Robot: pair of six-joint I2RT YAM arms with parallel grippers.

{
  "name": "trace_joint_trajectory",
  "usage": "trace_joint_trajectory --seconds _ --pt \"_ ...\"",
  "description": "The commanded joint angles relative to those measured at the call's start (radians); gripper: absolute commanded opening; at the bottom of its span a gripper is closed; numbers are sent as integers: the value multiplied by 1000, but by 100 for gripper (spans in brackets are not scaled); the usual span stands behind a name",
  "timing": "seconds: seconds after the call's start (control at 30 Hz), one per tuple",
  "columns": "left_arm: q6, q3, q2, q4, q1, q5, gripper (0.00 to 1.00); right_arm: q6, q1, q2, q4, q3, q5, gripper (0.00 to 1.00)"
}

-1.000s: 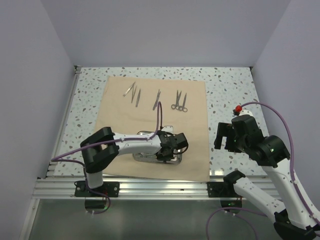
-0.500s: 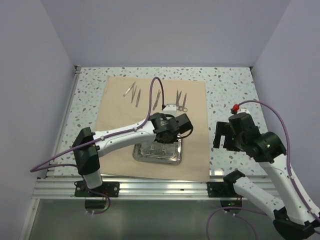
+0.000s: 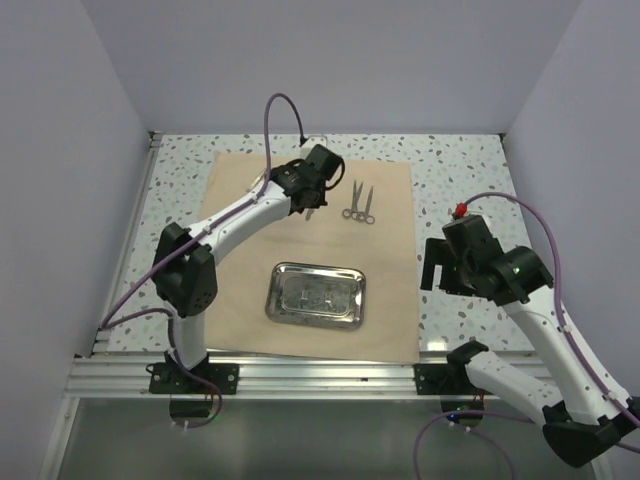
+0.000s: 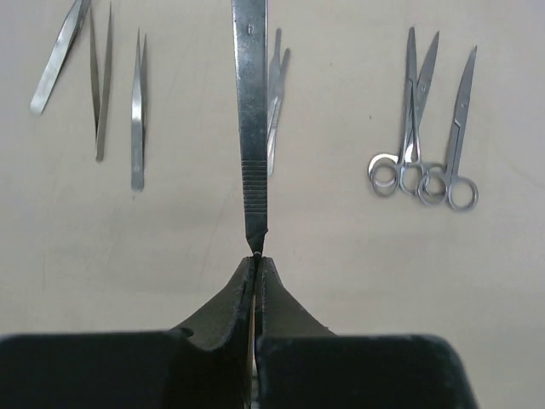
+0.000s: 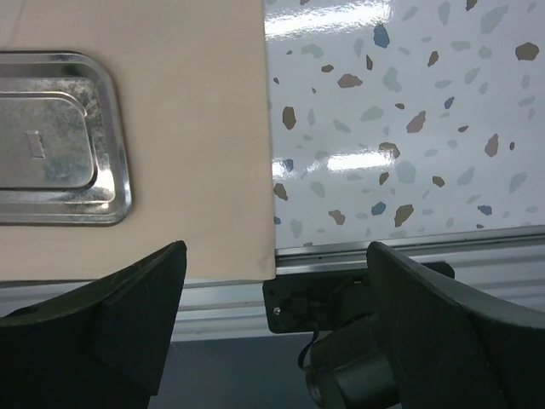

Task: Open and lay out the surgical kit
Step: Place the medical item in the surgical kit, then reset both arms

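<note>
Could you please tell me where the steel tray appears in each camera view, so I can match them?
Top external: the steel tray lies near the centre, on the near half of the beige cloth.
Left wrist: not in it.
Right wrist: upper left, cut by the picture's left edge.
Shared landmark: the beige cloth, visible in all three views.

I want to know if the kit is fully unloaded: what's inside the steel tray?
Nothing visible: from above, the steel tray shows only its bare, shiny floor. It rests on the beige cloth, so the cloth directly beneath it is covered.
</note>
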Motion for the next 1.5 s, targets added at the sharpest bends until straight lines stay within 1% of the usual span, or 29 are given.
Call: trace_joint_trajectory --seconds 0.0,0.1,0.27,0.3,0.4,0.57,0.6,0.63,0.67,0.7,0.83,0.93,0.97,1.03,1.07,1.13,1.17,1.23,1.27,1.33,1.37,1.43,1.47 --pt "225 83 116 207 38 91 0 25 2 31 28 23 32 90" --pt "264 115 209 267 64 125 0 36 2 60 38 26 40 91" --pt "241 185 342 267 105 176 0 56 2 112 47 46 57 96" --pt "239 195 354 267 110 187 0 64 2 118 49 51 58 98" --pt "243 208 394 279 127 213 0 79 2 139 57 60 64 98" --pt "255 241 434 251 147 257 0 111 2 170 60 71 60 98" --pt "256 250 438 245 148 260 5 122 2 178 63 71 55 98" --pt "258 255 440 241 150 265 14 128 4 176 67 68 52 98" --pt "262 261 437 225 151 265 25 134 2 178 78 60 48 99" --pt "264 276 432 213 153 257 39 148 2 178 84 55 40 98" --pt "267 325 397 141 153 253 55 171 2 176 101 44 6 98" --pt "247 330 322 83 153 245 57 162 4 153 119 49 -9 99" --pt "235 319 267 66 151 245 57 157 4 143 141 52 -15 98" --pt "229 256 197 60 150 234 57 124 2 120 179 60 -28 98" --pt "224 185 113 57 150 228 57 114 4 97 205 77 -17 98" --pt "215 91 11 72 150 198 56 98 2 68 242 93 -9 98" --pt "213 -30 -103 84 150 179 56 104 1 42 253 107 29 99" --pt "209 -164 -231 119 151 142 57 113 2 22 296 112 66 98" --pt "207 -290 -355 147 151 132 58 123 2 3 313 112 77 98" --pt "206 -403 -471 170 151 136 59 137 2 -9 351 104 110 98" --pt "203 -486 -562 169 151 132 59 136 2 -12 363 103 106 98" --pt "184 -541 -641 138 154 106 59 122 4 -9 399 98 84 98" --pt "178 -583 -711 126 153 84 59 124 2 -6 405 98 77 99"
